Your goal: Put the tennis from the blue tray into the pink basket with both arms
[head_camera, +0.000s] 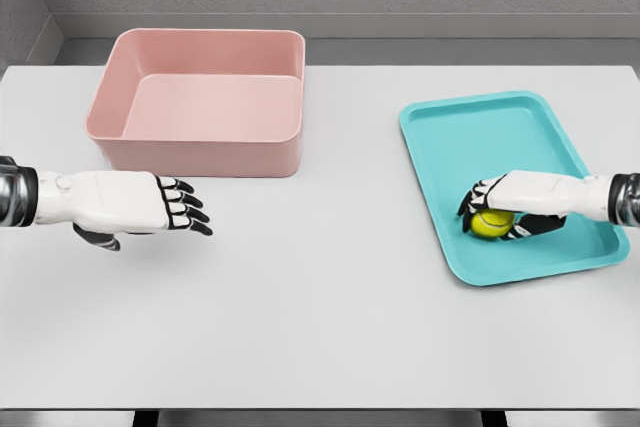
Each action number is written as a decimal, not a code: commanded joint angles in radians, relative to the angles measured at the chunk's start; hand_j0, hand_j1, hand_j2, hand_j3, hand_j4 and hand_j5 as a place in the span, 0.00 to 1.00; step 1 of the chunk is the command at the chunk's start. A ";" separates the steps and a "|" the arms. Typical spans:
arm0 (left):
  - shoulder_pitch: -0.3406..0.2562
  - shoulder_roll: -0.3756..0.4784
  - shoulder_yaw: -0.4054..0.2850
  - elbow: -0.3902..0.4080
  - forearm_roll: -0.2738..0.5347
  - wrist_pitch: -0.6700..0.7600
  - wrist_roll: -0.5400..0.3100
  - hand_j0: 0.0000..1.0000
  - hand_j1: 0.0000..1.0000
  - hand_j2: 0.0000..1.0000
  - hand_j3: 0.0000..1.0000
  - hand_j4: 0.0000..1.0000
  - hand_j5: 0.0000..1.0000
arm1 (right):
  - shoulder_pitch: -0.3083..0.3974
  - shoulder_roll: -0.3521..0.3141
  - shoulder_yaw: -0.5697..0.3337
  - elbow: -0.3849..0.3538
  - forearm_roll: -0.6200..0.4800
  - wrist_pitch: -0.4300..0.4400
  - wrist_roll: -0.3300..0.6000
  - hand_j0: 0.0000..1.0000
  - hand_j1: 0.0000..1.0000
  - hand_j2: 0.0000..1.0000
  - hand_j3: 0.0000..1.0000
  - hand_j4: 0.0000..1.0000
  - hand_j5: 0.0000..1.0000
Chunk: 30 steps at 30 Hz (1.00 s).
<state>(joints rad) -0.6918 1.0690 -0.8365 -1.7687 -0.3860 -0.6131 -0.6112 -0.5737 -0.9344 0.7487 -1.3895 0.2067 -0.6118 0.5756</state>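
We judged the task barely begun: the ball lay low in the blue tray at the right of the frame, and nothing had reached the basket. Our right hand was curled over the ball, fingers wrapped round its top and sides, though we could not tell whether it had left the tray floor. Our left hand hovered at the left of the frame above the table, fingers stretched out and holding nothing. Farther back, upper left, the pink basket stood empty. The lift, the handover and the drop all remained.
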 commanded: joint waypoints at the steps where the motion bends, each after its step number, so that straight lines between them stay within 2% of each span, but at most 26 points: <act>1: 0.000 0.000 0.000 0.000 0.004 0.002 0.000 1.00 1.00 1.00 1.00 1.00 1.00 | 0.000 -0.006 -0.003 -0.005 -0.003 0.001 0.000 0.54 0.54 0.54 0.54 0.54 0.54; 13: -0.009 -0.004 0.000 0.000 0.004 0.002 0.000 1.00 1.00 1.00 1.00 1.00 1.00 | -0.044 -0.001 -0.006 -0.083 -0.010 0.001 -0.007 0.53 0.53 0.53 0.53 0.53 0.53; 17: -0.020 -0.037 0.000 0.000 0.006 0.002 0.000 1.00 1.00 1.00 1.00 1.00 1.00 | -0.063 0.005 -0.006 -0.118 -0.021 0.001 -0.007 0.53 0.53 0.53 0.53 0.53 0.53; 23: -0.020 -0.037 0.000 0.000 0.006 0.002 0.000 1.00 1.00 1.00 1.00 1.00 1.00 | -0.074 0.063 -0.006 -0.175 -0.024 0.001 -0.005 0.53 0.53 0.53 0.53 0.53 0.53; 30: -0.020 -0.035 -0.001 0.000 0.004 0.002 0.000 1.00 1.00 1.00 1.00 1.00 1.00 | -0.080 0.166 -0.003 -0.175 -0.024 0.001 0.004 0.53 0.53 0.53 0.53 0.53 0.53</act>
<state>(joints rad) -0.7118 1.0331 -0.8373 -1.7687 -0.3855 -0.6131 -0.6112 -0.6535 -0.8004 0.7455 -1.5625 0.1912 -0.6143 0.5771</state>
